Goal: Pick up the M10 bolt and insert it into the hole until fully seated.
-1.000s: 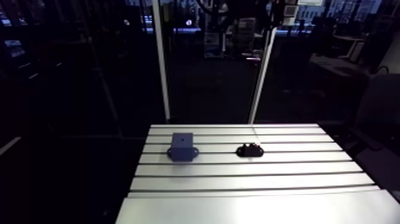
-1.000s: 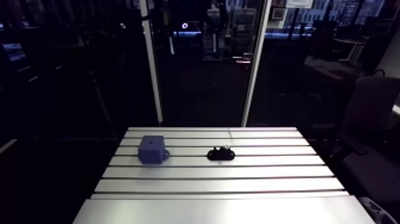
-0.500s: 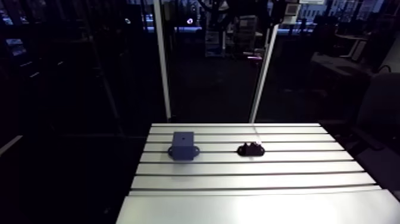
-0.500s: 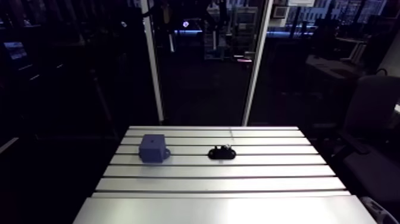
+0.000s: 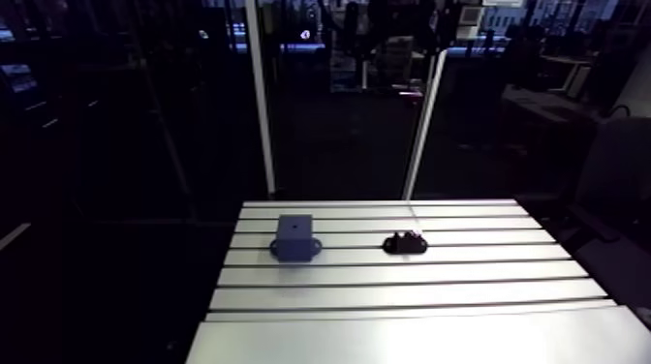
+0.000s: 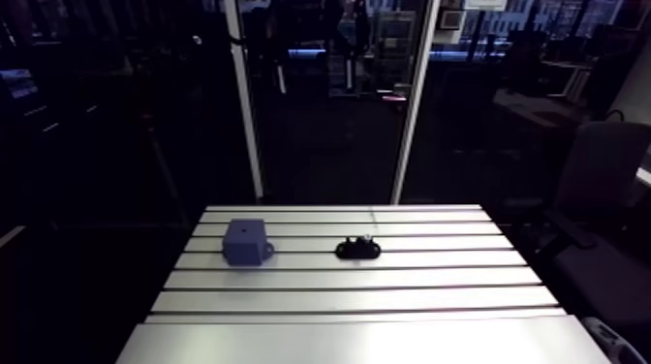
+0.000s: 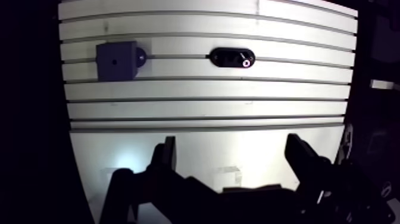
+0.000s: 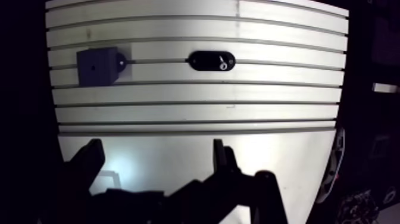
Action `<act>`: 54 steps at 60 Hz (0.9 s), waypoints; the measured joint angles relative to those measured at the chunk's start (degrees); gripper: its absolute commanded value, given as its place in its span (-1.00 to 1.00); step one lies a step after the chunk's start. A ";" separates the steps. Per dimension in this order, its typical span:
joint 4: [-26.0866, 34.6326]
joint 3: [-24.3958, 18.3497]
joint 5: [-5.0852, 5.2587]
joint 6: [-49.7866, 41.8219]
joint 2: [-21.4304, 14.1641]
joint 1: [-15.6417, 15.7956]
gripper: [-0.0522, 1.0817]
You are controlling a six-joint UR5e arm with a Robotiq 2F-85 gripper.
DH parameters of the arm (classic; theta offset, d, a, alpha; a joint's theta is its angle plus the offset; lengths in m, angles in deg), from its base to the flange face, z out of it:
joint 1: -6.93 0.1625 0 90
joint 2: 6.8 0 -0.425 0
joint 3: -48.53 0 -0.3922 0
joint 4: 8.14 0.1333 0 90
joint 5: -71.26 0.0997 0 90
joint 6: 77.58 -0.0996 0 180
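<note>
A blue block (image 5: 294, 236) with a small hole in its top face stands on the slotted table (image 5: 407, 290), left of centre near the far edge. To its right lies a black oval holder (image 5: 405, 243). In the wrist view a bolt (image 7: 245, 62) with a bright head sits upright in the holder (image 7: 232, 57). My gripper (image 7: 232, 149) hangs high over the table's near, smooth part, far from the block (image 7: 116, 60) and the holder. Its fingers (image 7: 165, 158) are wide apart with nothing between them. The gripper does not show in the arm view.
Two upright aluminium posts (image 5: 260, 97) (image 5: 423, 126) rise just behind the table's far edge. A smooth plate (image 5: 417, 339) forms the near part of the table, with slotted rails beyond it.
The arm view has shifted slightly, so the camera moved a little. The block and the holder lie where they were.
</note>
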 measured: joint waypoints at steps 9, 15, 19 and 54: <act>-2.33 1.78 -0.01 2.56 0.00 -1.36 -0.89; -3.51 2.68 0.00 3.91 0.02 -2.52 -0.89; -4.21 3.27 0.04 4.78 0.07 -3.44 -0.89; -12.32 11.10 1.89 7.78 1.88 -8.42 -0.85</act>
